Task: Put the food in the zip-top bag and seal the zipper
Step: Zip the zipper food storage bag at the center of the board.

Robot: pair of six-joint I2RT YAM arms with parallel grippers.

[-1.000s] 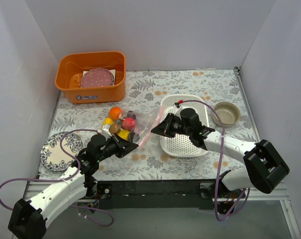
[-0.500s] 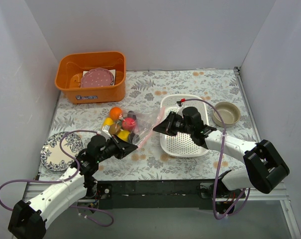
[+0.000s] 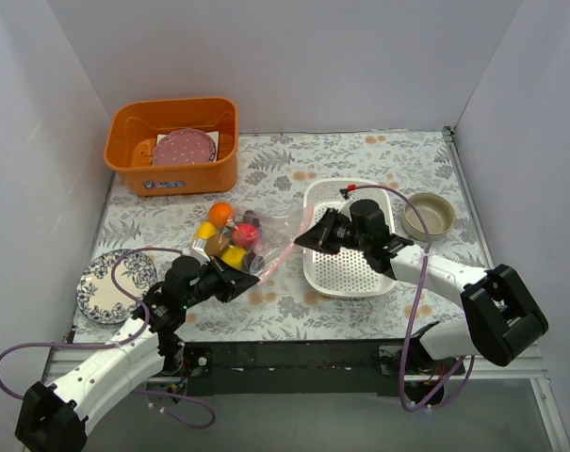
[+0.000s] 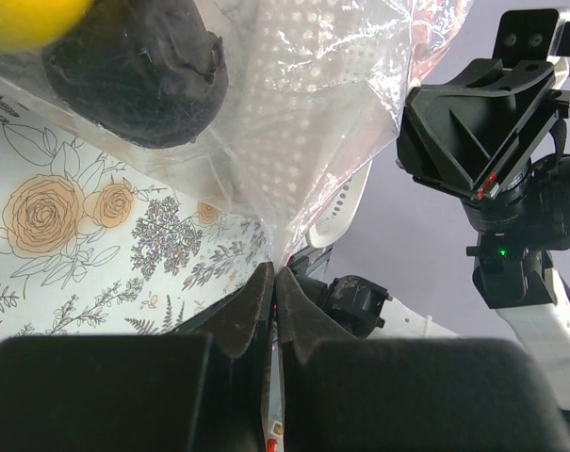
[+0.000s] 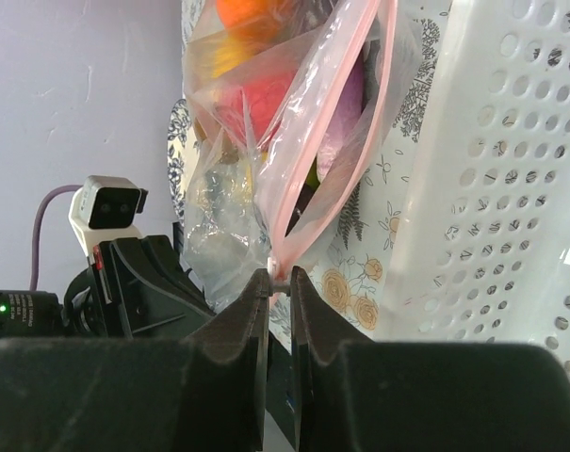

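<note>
The left gripper [image 4: 275, 278] has its two dark fingers pressed together on a gathered corner of the zip-top bag [image 4: 332, 113]. The clear crinkled plastic fans up and away from the pinch. The right gripper [image 5: 278, 275] is clamped on the zipper [image 5: 386, 104], fingers almost touching. From that pinch the pink strip splits into two lines that spread apart, so the mouth stands open.

From above, the bag hangs stretched between the two grippers, over the floral tablecloth [image 3: 294, 165]. The food [image 3: 230, 235] is bunched at the bag's left end: an orange [image 3: 221, 213], yellow, red, brown and dark pieces.

The left wrist camera shows a dark rounded piece [image 4: 138, 80] resting against the plastic, low over the cloth. The right wrist camera shows orange and red shapes through the film instead, and the white perforated basket [image 5: 492, 188] just beside the bag.

Only the overhead view takes in the rest. An orange bin [image 3: 171, 169] at the back left holds a pink speckled plate [image 3: 183, 148] and carries a dark label [image 3: 169, 185], its writing too small to read. A blue-patterned plate [image 3: 110, 282] lies near the left arm, and a small bowl [image 3: 428, 215] sits right of the basket.
</note>
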